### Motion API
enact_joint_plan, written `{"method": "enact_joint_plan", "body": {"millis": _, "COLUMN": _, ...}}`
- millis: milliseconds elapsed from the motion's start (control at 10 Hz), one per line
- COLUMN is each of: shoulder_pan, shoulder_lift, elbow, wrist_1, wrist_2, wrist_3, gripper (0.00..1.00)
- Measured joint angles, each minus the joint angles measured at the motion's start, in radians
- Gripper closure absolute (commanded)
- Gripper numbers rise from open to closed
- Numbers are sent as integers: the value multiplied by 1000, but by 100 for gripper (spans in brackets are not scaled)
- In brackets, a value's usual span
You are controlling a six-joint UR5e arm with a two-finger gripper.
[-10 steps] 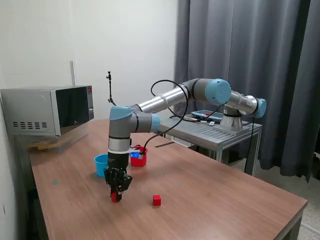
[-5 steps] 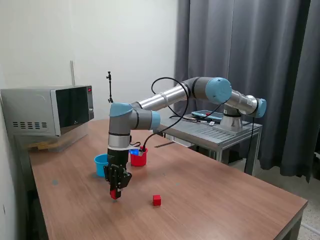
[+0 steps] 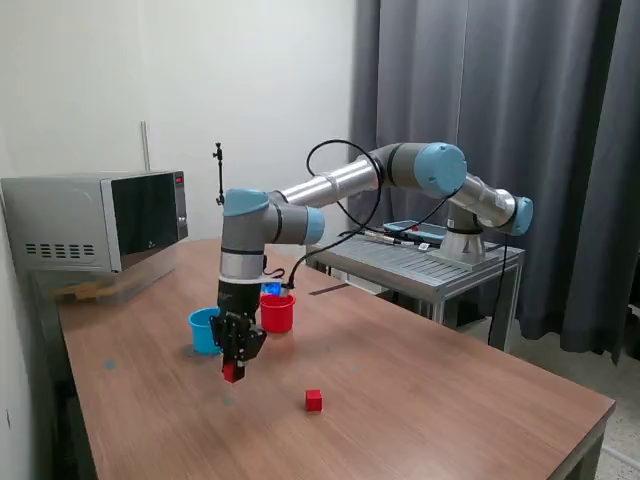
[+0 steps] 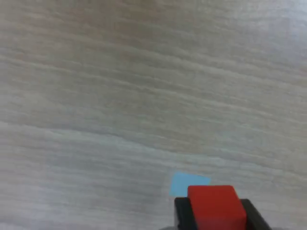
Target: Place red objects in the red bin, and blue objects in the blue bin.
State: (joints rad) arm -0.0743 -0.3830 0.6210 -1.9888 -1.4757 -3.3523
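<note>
Presently the gripper (image 3: 232,372) hangs above the wooden table (image 3: 420,380), clear of its surface, with its fingers clamped on a red cube (image 3: 232,374). The wrist view confirms the grasp: the held cube (image 4: 217,207) sits squeezed between two black fingers (image 4: 184,213), one on each side, with wood grain below and a small pale blue patch (image 4: 184,181) on the tabletop just beside the cube.

A second red cube (image 3: 314,400) lies on the table, toward the exterior view's right of the gripper and apart from it, untouched.

The red cup (image 3: 278,312) stands upright on the table behind the gripper. The blue cup (image 3: 204,330) stands upright near it, toward the exterior view's left, partly hidden by the arm's wrist. Something bright blue (image 3: 270,291) shows at the red cup's rim, close to the arm; whether it is in the cup cannot be told. The contents of both cups cannot be seen.

A microwave (image 3: 95,220) stands at the table's far end, on the exterior view's left. The arm's base is mounted on a metal stand (image 3: 440,265) beyond the table, before grey curtains (image 3: 500,120).
</note>
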Motion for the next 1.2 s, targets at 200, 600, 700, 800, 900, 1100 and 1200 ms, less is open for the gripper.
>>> {"method": "enact_joint_plan", "body": {"millis": 200, "shoulder_pan": -1, "shoulder_lift": -46, "elbow": 50, "wrist_1": 4, "wrist_2": -14, "wrist_3": 0, "gripper": 100}}
{"method": "enact_joint_plan", "body": {"millis": 600, "shoulder_pan": -2, "shoulder_lift": -155, "elbow": 153, "wrist_1": 7, "wrist_2": -18, "wrist_3": 1, "gripper": 100}}
{"method": "enact_joint_plan", "body": {"millis": 700, "shoulder_pan": -2, "shoulder_lift": -179, "elbow": 181, "wrist_1": 7, "wrist_2": -18, "wrist_3": 1, "gripper": 100}}
{"method": "enact_joint_plan", "body": {"millis": 800, "shoulder_pan": -2, "shoulder_lift": -201, "elbow": 207, "wrist_1": 7, "wrist_2": -19, "wrist_3": 2, "gripper": 100}}
{"method": "enact_joint_plan", "body": {"millis": 900, "shoulder_pan": -3, "shoulder_lift": -221, "elbow": 232, "wrist_1": 7, "wrist_2": -19, "wrist_3": 5, "gripper": 100}}
{"method": "enact_joint_plan", "body": {"millis": 1100, "shoulder_pan": -7, "shoulder_lift": -268, "elbow": 293, "wrist_1": 7, "wrist_2": -20, "wrist_3": 9, "gripper": 100}}
{"method": "enact_joint_plan", "body": {"millis": 1200, "shoulder_pan": -11, "shoulder_lift": -293, "elbow": 328, "wrist_1": 7, "wrist_2": -20, "wrist_3": 10, "gripper": 100}}
